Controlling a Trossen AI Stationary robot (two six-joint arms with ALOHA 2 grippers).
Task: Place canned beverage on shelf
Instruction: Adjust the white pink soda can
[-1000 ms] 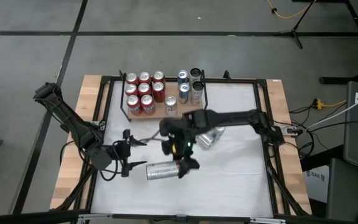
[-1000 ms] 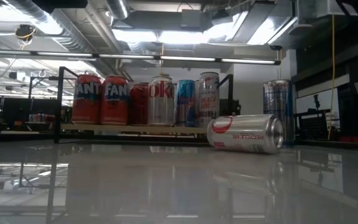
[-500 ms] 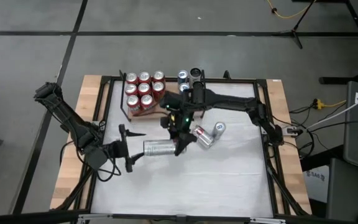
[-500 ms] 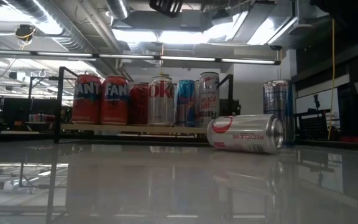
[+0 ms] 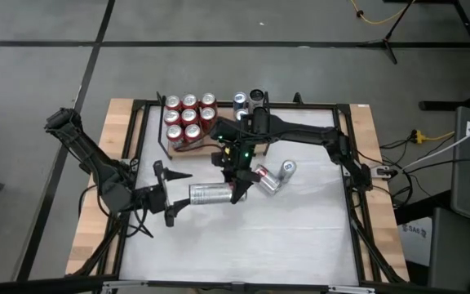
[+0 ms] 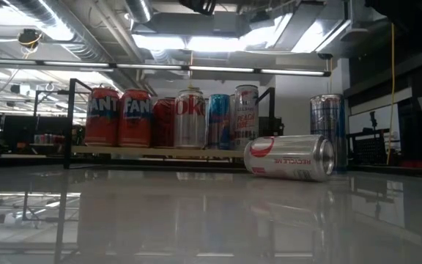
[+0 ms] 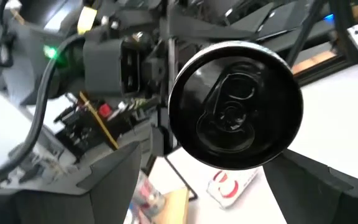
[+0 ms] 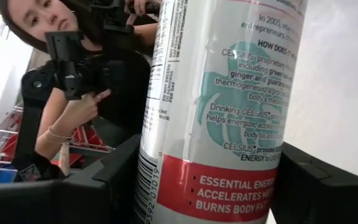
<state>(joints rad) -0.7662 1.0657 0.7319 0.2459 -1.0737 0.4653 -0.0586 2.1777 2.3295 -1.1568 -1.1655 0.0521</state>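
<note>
Right gripper (image 5: 237,193) clamps the slim silver aluminium can (image 5: 209,194), held horizontal; open left gripper (image 5: 165,194) at its 9 o'clock end, holding nothing.

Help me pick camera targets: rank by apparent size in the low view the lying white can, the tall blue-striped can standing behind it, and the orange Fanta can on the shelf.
1. Lying white can, though it sits nearest the camera.
2. and 3. Blue-striped can, then Fanta can; the striped can looks taller.
</note>
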